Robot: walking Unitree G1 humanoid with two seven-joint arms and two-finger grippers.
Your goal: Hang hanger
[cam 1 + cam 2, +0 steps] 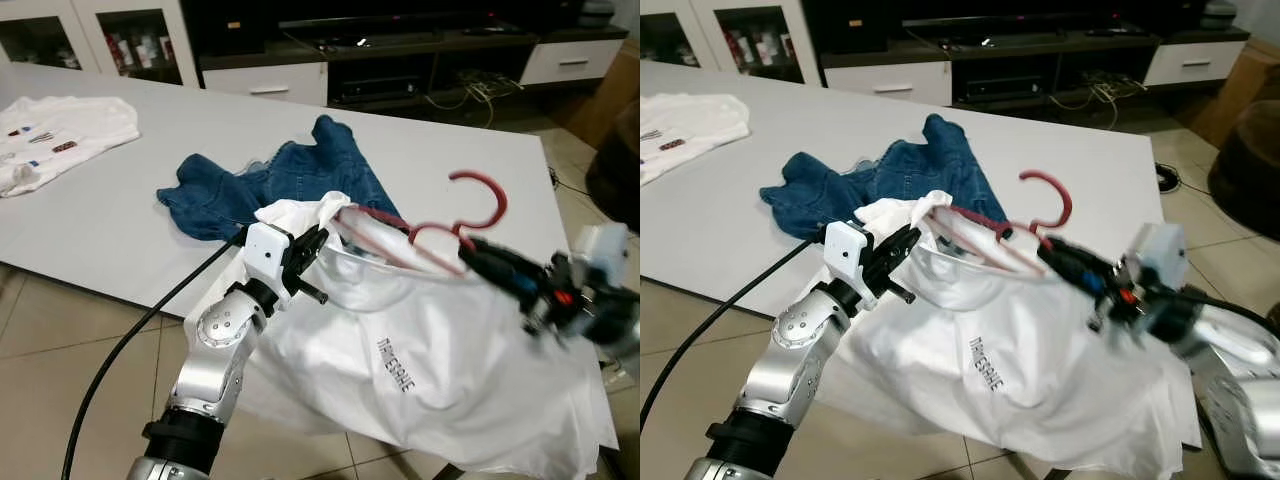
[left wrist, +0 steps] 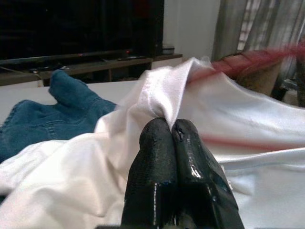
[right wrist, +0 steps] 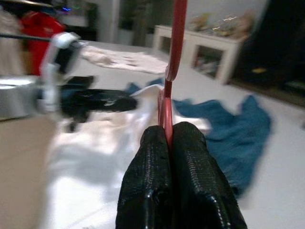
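Right claw [image 3: 167, 131] has your red hanger [image 1: 455, 228] clamped tight by its neck; left claw [image 2: 170, 126] is pinching the white shirt [image 1: 420, 370] collar, above the desk [image 1: 90, 230] edge.

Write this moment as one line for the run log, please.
left gripper: shut on shirt | right gripper: shut on hanger | hanger: partly inside shirt collar

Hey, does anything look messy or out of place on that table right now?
Yes. The white shirt spills over the table's near edge while both grippers work the red hanger into its collar. The blue jeans lie crumpled mid-table.
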